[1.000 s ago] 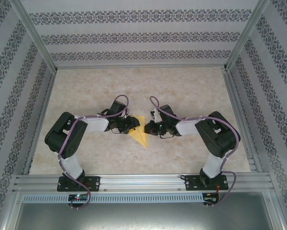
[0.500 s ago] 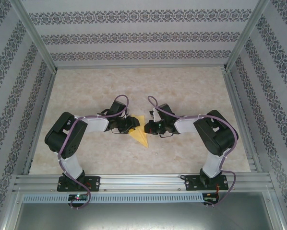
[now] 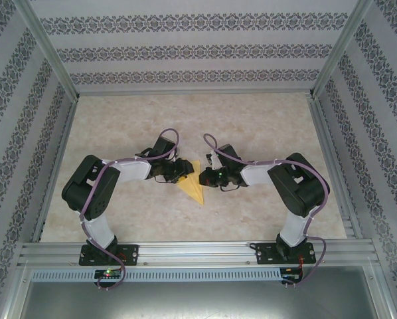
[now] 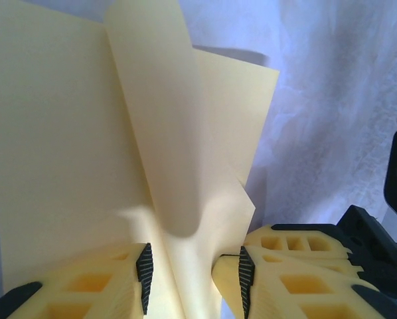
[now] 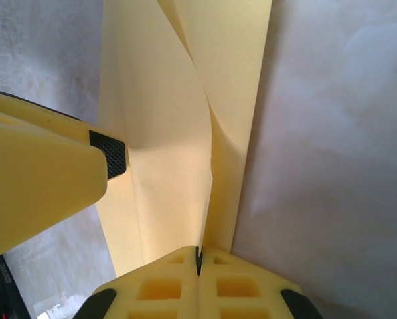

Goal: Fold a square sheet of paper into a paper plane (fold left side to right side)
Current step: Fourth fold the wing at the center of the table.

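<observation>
The table [image 3: 265, 126] is flat and pale, with blotches like stone. The left arm [image 3: 95, 193] and the right arm [image 3: 298, 186] are black and white, and both bend in to the middle. The paper plane [image 3: 194, 187] lies there between them. It is thin yellow paper, long, with a sharp tip at the near end. The left gripper [image 4: 193, 266] has chunky yellow fingers standing partly apart. A curled-up flap sits between its black ribbed pads [image 4: 145, 266], and I cannot tell if they squeeze it. The right gripper [image 5: 199, 256] is closed tight, pinching a fold of the plane.

Bright, even light — soft-focus wrist close-ups
</observation>
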Controlling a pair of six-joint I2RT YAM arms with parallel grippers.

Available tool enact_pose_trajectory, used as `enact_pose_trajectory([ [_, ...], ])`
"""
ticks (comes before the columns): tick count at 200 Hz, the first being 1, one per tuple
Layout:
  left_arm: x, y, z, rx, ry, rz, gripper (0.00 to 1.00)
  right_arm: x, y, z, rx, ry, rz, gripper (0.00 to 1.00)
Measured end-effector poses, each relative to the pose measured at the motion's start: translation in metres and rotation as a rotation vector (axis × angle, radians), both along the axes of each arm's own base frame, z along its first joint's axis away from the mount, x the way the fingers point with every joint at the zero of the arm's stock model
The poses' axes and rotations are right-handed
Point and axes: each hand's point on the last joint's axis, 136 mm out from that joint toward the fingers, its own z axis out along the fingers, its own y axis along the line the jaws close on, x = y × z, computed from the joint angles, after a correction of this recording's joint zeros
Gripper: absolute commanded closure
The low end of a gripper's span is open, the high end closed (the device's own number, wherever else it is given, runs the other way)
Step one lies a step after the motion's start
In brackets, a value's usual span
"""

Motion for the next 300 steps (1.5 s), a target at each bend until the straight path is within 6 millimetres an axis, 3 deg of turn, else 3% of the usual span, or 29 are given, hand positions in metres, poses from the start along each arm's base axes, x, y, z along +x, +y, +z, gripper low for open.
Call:
enact_pose_trajectory([
  [81, -0.005, 0.003, -0.006, 0.008, 0.016, 0.000, 0.59, -0.003, 0.003, 0.011, 0.010, -0.014, 0.006, 0.96],
  [245, -0.008, 0.004, -0.006, 0.023, 0.015, -0.005, 0.58, -0.005, 0.001, -0.001, -0.016, 0.010, 0.006, 0.96],
  [268, -0.010, 0.010, 0.006, 0.056, -0.008, -0.013, 0.59, -0.005, 0.001, -0.001, -0.019, 0.010, 0.008, 0.96],
  [300, 0.000, 0.003, 0.038, 0.028, -0.091, -0.037, 0.74, -0.005, 0.001, -0.001, -0.021, 0.009, 0.011, 0.96],
])
